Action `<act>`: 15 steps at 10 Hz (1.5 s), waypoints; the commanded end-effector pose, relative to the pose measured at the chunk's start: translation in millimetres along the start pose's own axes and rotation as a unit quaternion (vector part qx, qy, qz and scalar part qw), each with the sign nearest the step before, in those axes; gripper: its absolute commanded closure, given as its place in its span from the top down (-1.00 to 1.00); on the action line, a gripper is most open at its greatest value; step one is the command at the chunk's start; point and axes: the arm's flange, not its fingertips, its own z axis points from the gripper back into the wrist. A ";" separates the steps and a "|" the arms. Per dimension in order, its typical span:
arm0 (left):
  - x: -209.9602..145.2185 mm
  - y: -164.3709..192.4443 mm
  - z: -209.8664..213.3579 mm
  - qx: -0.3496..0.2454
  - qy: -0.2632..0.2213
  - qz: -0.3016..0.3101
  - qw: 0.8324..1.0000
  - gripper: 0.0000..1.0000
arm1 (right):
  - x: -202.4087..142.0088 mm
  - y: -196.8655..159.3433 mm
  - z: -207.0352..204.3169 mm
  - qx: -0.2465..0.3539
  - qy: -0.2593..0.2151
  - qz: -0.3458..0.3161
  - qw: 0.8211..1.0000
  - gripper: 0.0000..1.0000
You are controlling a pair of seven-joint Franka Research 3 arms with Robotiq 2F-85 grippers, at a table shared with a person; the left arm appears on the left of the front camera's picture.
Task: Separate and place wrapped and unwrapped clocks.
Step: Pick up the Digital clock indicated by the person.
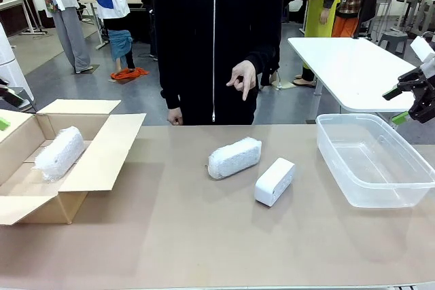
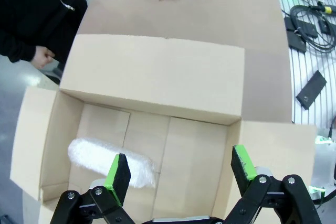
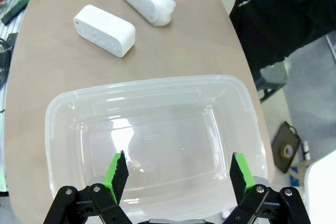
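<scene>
At the far left, an open brown cardboard box (image 1: pixel 102 154) sits on the matte tan table (image 1: pixel 177 236) with its flat flaps splayed outward. The boxed wrapped bundle (image 1: pixel 60 152) lies on the box floor. It is an oblong loaf shape swathed in whitish, crinkly bubble wrap. The left gripper (image 2: pixel 179 169) hangs above the box interior, its black fingers with green pads spread wide and grasping nothing.

Near the middle of the table lies the second wrapped bundle (image 1: pixel 234 157), with the same bumpy, translucent skin. Just beside it, to the right and nearer the robot, rests the unwrapped clock (image 1: pixel 274 181). It is a smooth, glossy white block with rounded corners, and a narrow gap separates it from the bundle. Behind them stands a person in a black zip jacket, one hand (image 1: pixel 242 78) pointing a finger downward.

At the right stands a clear plastic tub (image 1: pixel 331 161), rectangular with rounded corners and a shiny rim. The right gripper (image 1: pixel 398 105) hovers over it, released, with its fingers wide apart and carrying nothing.
</scene>
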 end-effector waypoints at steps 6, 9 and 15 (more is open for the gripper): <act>86.4 -4.5 -101.1 -0.013 0.078 0.002 0.997 1.00 | -0.3 0.2 -1.9 0.001 0.000 0.000 1.000 1.00; 116.7 3.1 -133.8 -0.035 0.092 0.019 0.995 1.00 | -0.3 0.2 -1.9 0.001 0.000 0.000 1.000 1.00; 183.7 16.5 -207.0 -0.076 0.117 -0.004 0.990 1.00 | -0.3 0.2 -1.9 0.001 0.000 0.000 1.000 1.00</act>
